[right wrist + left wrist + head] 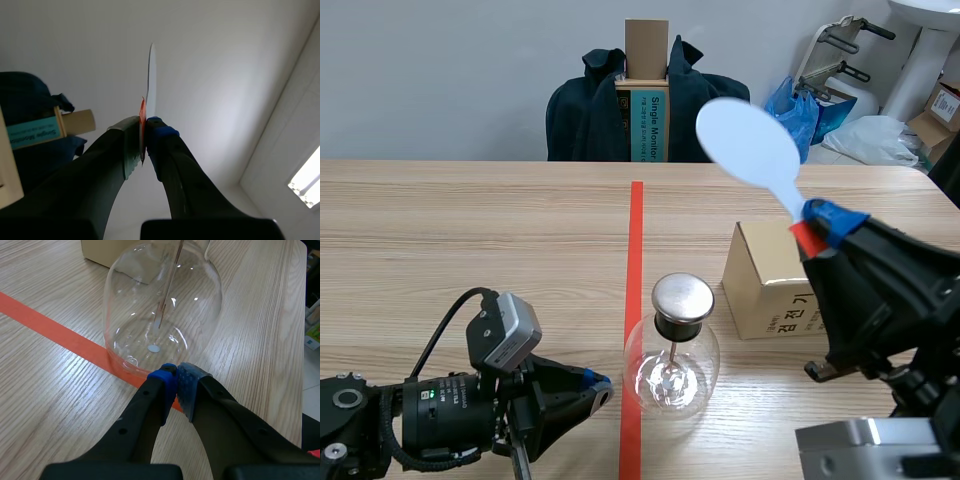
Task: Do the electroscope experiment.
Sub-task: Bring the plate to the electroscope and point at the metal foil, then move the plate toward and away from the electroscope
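Observation:
The electroscope (672, 350) is a clear glass flask with a round metal cap and a thin rod inside, standing on the red tape line at the table's front middle. My left gripper (603, 385) lies low just left of the flask, shut on nothing; in the left wrist view the gripper (176, 371) meets right at the base of the glass flask (162, 310). My right gripper (817, 232) is raised at the right, shut on the red-taped handle of a pale blue paddle (748, 142) that sticks up and left. In the right wrist view the gripper (144, 131) holds the paddle (151, 85) edge-on.
A cardboard box (775, 280) sits on the table right of the flask, under the right arm. Across the table a dark jacket (610, 110) hangs over a chair with a boxed item (647, 90). Bags and boxes lie at the back right.

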